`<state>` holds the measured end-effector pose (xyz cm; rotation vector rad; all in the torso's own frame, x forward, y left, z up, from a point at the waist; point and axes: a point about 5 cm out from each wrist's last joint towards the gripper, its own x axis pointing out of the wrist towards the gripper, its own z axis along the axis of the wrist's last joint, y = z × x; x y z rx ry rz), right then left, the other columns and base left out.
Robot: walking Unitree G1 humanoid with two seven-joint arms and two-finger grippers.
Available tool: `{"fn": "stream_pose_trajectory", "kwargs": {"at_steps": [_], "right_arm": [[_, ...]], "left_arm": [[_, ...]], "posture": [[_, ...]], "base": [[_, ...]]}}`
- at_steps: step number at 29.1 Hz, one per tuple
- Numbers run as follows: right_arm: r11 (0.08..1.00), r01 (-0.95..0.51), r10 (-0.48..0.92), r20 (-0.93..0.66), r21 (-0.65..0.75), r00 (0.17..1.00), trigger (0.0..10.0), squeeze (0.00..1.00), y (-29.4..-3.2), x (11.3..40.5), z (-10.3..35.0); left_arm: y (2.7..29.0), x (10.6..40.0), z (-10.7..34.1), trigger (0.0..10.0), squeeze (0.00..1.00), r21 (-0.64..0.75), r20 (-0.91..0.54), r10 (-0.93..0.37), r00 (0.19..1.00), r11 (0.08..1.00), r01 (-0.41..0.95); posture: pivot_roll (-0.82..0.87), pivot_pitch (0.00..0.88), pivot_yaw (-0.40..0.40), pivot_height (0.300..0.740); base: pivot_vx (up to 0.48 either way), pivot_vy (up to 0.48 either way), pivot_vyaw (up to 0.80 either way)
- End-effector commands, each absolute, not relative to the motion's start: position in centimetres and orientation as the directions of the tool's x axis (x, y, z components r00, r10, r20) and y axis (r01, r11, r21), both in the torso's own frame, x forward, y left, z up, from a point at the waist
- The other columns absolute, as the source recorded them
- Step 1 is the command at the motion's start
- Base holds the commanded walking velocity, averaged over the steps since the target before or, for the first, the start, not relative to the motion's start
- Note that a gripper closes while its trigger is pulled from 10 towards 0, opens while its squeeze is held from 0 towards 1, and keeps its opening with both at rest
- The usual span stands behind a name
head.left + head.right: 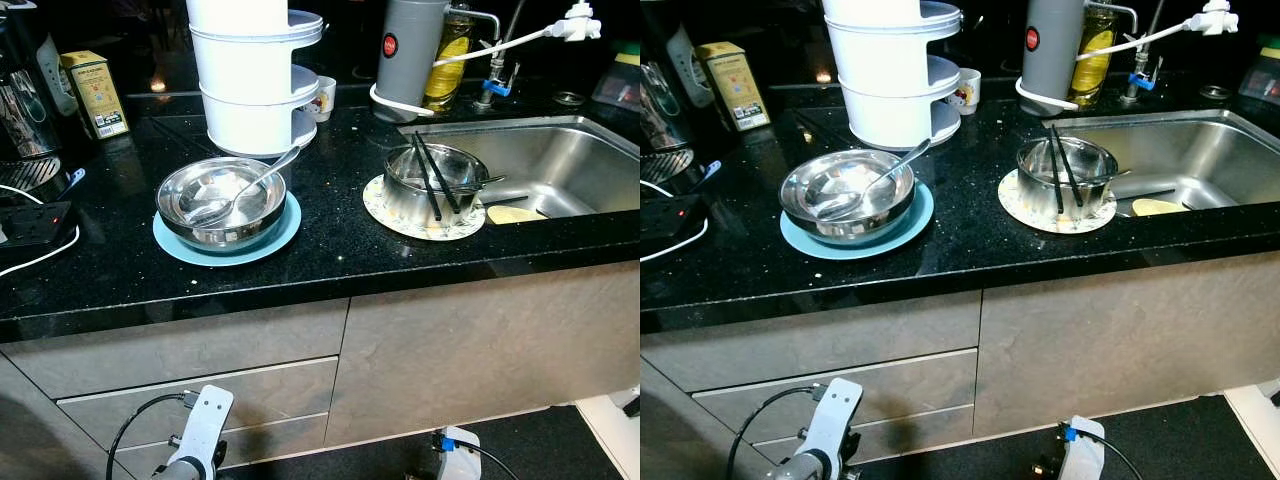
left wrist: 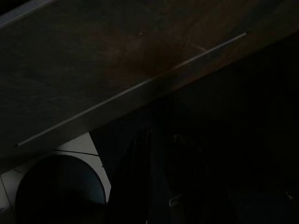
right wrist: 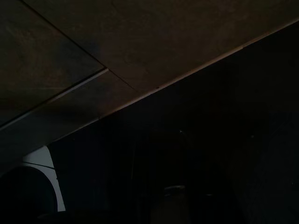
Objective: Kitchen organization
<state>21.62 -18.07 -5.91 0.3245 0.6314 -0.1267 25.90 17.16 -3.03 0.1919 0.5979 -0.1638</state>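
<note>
Steel bowl (image 1: pixel 221 204) with spoon (image 1: pixel 243 188) sits on blue plate (image 1: pixel 227 240); wrist views too dark to tell either arm's fingers.

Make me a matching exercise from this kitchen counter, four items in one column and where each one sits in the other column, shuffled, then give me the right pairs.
Items
1. spoon
2. black chopsticks
3. yellow box
4. grey flask

Places
A. standing at the back of the counter, at its left end
B. lying in the steel bowl on the blue plate
C. standing behind the sink, near the tap
D. resting across the steel pot on the patterned plate

Pairs: 1-B, 2-D, 3-A, 4-C
</note>
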Motion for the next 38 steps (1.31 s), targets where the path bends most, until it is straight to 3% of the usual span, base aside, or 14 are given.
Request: {"fn": "stream_pose_trajectory", "kwargs": {"at_steps": [1,38], "right_arm": [[0.941,0.222,-0.014,-0.626,0.257,0.78,10.0,0.0,-17.98,21.23,-6.28],[0.94,0.228,-0.024,-0.621,0.252,0.783,10.0,0.0,-18.33,21.21,-6.25]], "left_arm": [[17.02,25.28,-3.66,10.0,0.0,0.124,-0.604,-0.099,0.791,0.969,0.215],[16.93,25.76,-3.36,10.0,0.0,0.133,-0.597,-0.109,0.795,0.964,0.231]], "posture": [[-0.03,0.141,-0.006,0.74],[-0.04,0.137,-0.007,0.74]], "base": [[0.0,0.0,0.0],[0.0,0.0,0.0]]}}
